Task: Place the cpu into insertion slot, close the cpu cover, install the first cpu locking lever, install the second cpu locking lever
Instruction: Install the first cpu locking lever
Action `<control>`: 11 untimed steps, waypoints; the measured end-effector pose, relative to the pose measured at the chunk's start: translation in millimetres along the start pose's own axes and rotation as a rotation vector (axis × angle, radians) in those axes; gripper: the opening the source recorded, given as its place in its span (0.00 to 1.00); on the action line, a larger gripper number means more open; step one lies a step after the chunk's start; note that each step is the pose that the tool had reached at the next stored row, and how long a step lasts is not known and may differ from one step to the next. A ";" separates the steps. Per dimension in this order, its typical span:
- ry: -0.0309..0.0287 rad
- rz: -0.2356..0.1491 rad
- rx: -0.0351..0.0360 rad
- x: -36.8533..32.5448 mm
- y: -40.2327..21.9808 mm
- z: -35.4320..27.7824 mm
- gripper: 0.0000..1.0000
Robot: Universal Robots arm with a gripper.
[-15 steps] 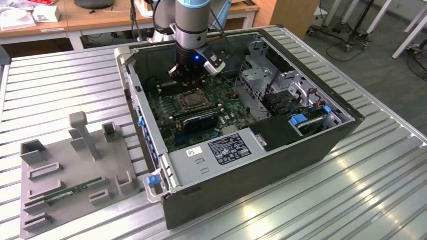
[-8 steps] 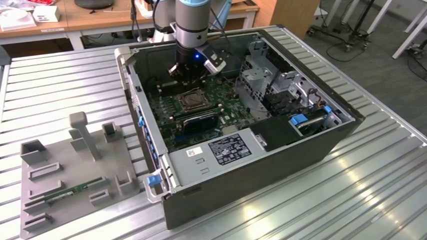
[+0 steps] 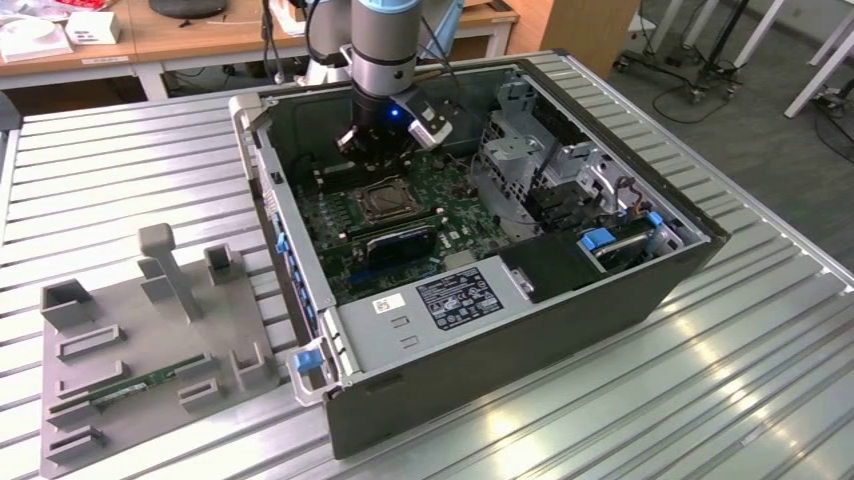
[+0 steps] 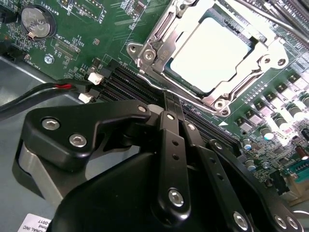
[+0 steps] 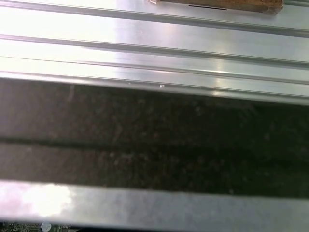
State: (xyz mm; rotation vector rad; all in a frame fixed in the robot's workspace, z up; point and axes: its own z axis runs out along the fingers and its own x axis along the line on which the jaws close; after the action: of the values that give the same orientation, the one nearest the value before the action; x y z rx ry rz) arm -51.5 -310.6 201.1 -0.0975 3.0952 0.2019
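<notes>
The cpu (image 4: 212, 53) lies flat in the insertion slot (image 3: 387, 203) on the green board inside the open computer case. Its pale metal face shows through the cut-out of the silver cpu cover (image 4: 178, 84), which lies down around it. My gripper (image 4: 172, 99) hangs just beside one edge of the socket, over the black memory slots, with its two thin black fingers (image 4: 166, 125) pressed together and nothing between them. In the exterior view the gripper (image 3: 378, 150) stands inside the case just behind the socket. I cannot tell how the locking levers stand.
Long black memory slots (image 4: 128, 82), a coin battery (image 4: 36, 21) and a black and red cable (image 4: 43, 92) lie close to the fingers. The case walls (image 3: 287, 250) and drive cage (image 3: 534, 150) hem the arm in. A grey fixture (image 3: 134, 370) sits at the exterior view's left.
</notes>
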 end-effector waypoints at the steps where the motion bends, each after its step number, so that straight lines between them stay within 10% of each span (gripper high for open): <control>1: 0.0000 0.000 0.0000 0.0 0.0 0.0 0.11; 11: 0.0000 0.000 0.0000 0.1 -0.5 2.3 0.11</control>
State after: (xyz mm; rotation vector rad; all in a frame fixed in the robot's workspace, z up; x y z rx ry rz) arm -51.5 -310.8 198.8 -0.0976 3.0952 0.2019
